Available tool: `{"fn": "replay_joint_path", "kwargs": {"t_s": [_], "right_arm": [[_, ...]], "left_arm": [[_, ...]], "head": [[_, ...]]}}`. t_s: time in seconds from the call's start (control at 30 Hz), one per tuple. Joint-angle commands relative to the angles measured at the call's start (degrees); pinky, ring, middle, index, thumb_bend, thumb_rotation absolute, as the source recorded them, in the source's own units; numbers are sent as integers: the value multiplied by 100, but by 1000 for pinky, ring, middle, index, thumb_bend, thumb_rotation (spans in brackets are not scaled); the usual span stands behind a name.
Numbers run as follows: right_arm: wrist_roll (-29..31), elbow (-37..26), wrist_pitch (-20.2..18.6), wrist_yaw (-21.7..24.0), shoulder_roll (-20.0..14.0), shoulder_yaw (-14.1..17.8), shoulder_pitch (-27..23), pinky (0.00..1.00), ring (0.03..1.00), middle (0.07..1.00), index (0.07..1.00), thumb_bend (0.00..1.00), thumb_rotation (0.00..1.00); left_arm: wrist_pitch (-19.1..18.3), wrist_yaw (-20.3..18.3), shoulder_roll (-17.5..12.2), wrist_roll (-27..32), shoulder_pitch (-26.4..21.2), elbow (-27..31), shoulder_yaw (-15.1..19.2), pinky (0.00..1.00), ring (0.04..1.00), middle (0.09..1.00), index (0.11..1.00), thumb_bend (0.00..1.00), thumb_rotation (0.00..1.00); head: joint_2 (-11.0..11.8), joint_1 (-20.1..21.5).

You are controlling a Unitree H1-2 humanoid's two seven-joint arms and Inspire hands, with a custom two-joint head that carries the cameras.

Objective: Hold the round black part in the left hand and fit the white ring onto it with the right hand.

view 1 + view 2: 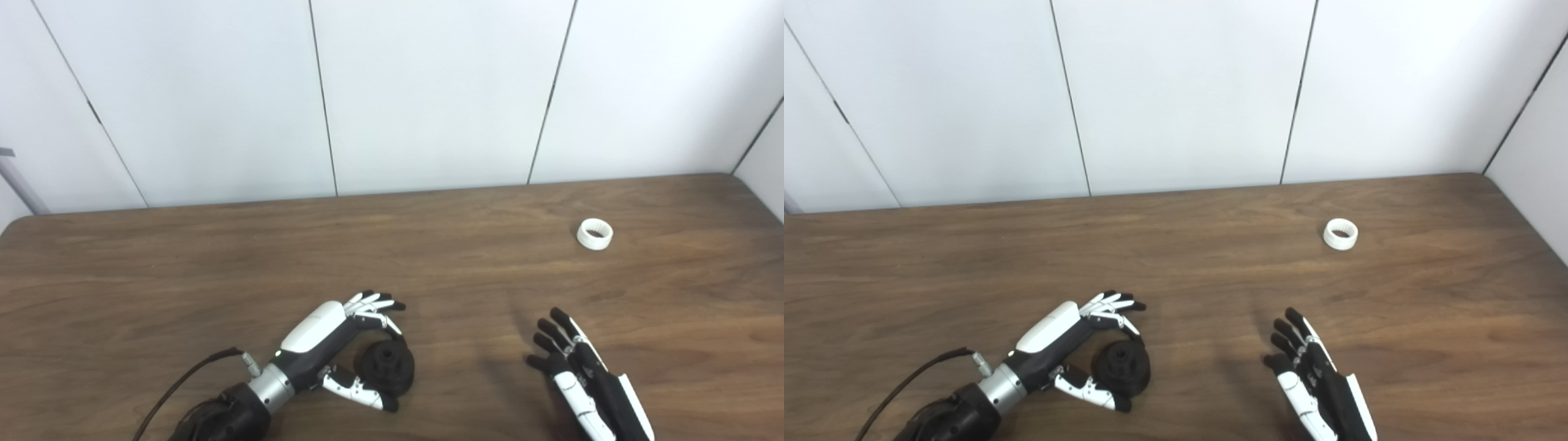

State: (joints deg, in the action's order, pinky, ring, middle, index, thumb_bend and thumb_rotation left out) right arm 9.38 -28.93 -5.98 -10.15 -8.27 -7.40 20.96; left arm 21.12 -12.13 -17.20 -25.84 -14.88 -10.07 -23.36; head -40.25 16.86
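Black round part sits low in the frame, a little left of center, resting on the wooden surface. My left hand comes in from the lower left corner and wraps partway around it: the upper fingers curl over the far side of the part, and the thumb reaches along its near side. I see the fingers arched close around the part, but I cannot tell whether they actually press on it or whether the part is lifted at all; it looks to lie on the wood. A dark cable trails off the wrist toward the bottom edge.

Moving right, my right hand enters from the bottom edge, right of center. Its fingers are spread apart and stretched toward the upper left, holding nothing, hovering close over the surface.

Further right and higher, in the right part of the frame, the white ring lies on the surface, well apart from both hands. Pale wall panels fill the top half.
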Motion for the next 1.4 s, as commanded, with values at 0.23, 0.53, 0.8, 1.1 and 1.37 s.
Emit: {"fn": "replay_joint_path", "kwargs": {"t_s": [0.23, 0.53, 0.8, 1.1, 1.37], "right_arm": [[-2256, -1173, -1832, 413, -1450, 1593, -1169, 521, 707, 809, 875, 646, 618], [-5069, -1003, -2095, 3987, -2106, 2977, -2530, 553, 767, 831, 841, 838, 448], [-6017, -866, -2092, 4941, -2038, 2903, -3188, 515, 734, 797, 840, 862, 440], [-6749, -296, -2079, 5762, -2621, 2193, -3830, 668, 952, 957, 861, 867, 363], [-7016, 312, -1847, 5693, -3208, 1453, -4140, 772, 989, 968, 832, 912, 320]], "left_arm": [[0, -96, -161, -281, -179, 36, 62, 1000, 982, 903, 477, 515, 43], [262, -74, -127, -152, -236, -190, 86, 1000, 968, 904, 476, 516, 44], [449, -42, -143, -127, -216, -323, 117, 1000, 958, 901, 476, 516, 44], [526, -123, -238, 7, -193, -347, 186, 1000, 947, 901, 476, 516, 44], [545, -175, -294, 77, -192, -365, 153, 1000, 952, 905, 475, 516, 45]], "head": [[114, 916], [301, 1562], [461, 1888], [456, 1956], [495, 1959]]}}
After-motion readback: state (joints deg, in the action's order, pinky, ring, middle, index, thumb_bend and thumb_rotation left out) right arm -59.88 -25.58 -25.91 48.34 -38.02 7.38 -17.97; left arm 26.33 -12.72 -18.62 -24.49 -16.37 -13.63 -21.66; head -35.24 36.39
